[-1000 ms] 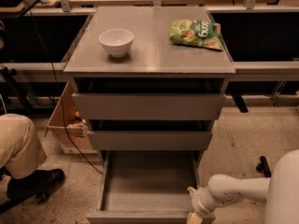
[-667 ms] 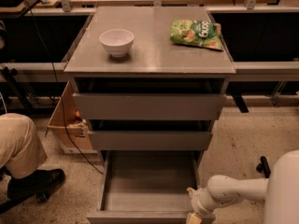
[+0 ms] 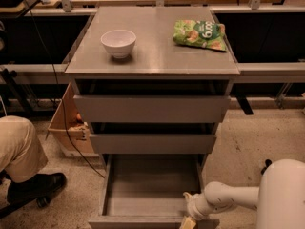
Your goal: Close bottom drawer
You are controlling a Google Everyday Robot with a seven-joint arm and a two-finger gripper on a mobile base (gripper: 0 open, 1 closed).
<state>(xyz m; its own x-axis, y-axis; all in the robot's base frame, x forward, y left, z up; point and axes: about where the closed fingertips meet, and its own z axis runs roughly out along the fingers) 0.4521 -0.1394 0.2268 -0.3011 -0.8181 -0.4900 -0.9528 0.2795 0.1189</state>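
Observation:
The bottom drawer (image 3: pixel 152 182) of the grey cabinet stands pulled far out, and its plain grey tray is empty. Its front panel (image 3: pixel 133 221) lies at the lower edge of the view. My gripper (image 3: pixel 189 219) is at the right end of that front panel, at the drawer's front right corner, low in the view. My white arm (image 3: pixel 228 200) reaches to it from the right.
The middle drawer front (image 3: pixel 152 143) and the top drawer front (image 3: pixel 151 109) are above. On the cabinet top sit a white bowl (image 3: pixel 118 42) and a green snack bag (image 3: pixel 200 34). A seated person's leg (image 3: pixel 16 149) and a cardboard box (image 3: pixel 69 128) are at the left.

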